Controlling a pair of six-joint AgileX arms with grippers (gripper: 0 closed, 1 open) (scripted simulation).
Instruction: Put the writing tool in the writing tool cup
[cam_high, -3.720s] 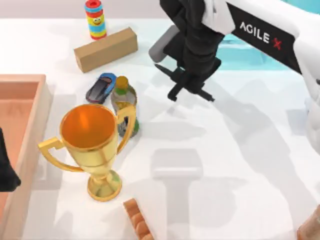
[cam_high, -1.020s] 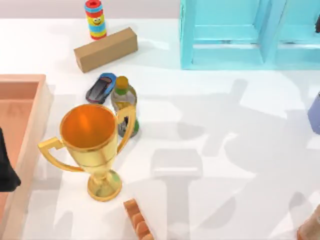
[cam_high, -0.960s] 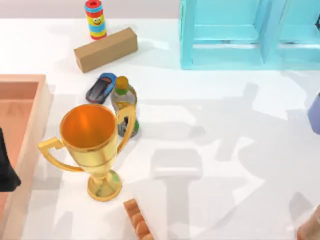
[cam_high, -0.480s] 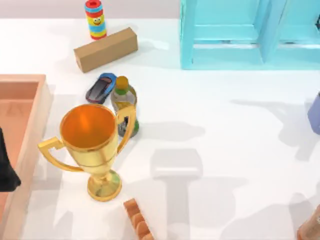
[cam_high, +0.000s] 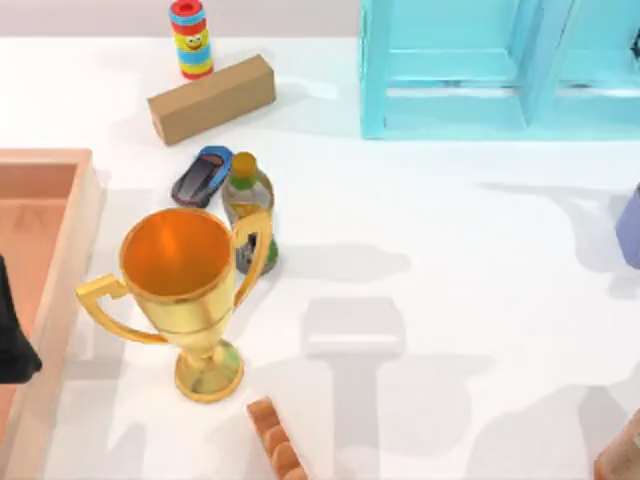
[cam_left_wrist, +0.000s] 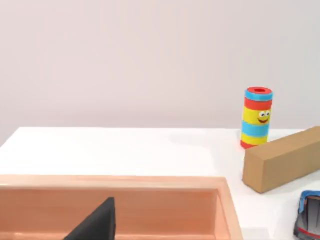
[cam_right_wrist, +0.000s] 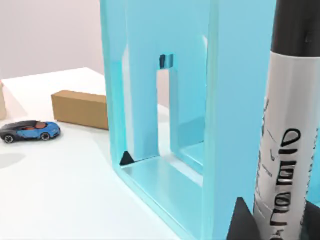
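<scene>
1 marker pen (cam_right_wrist: 282, 125) clamped upright in right jaws; left jaws unclear.

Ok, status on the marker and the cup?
Right gripper holding the marker upright beside the turquoise rack. Blue cup at the table's right edge. Left gripper over the wooden tray.

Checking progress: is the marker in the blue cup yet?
Not shown. The marker stands upright, close to the right wrist camera; the blue cup sits at the table's right edge.
</scene>
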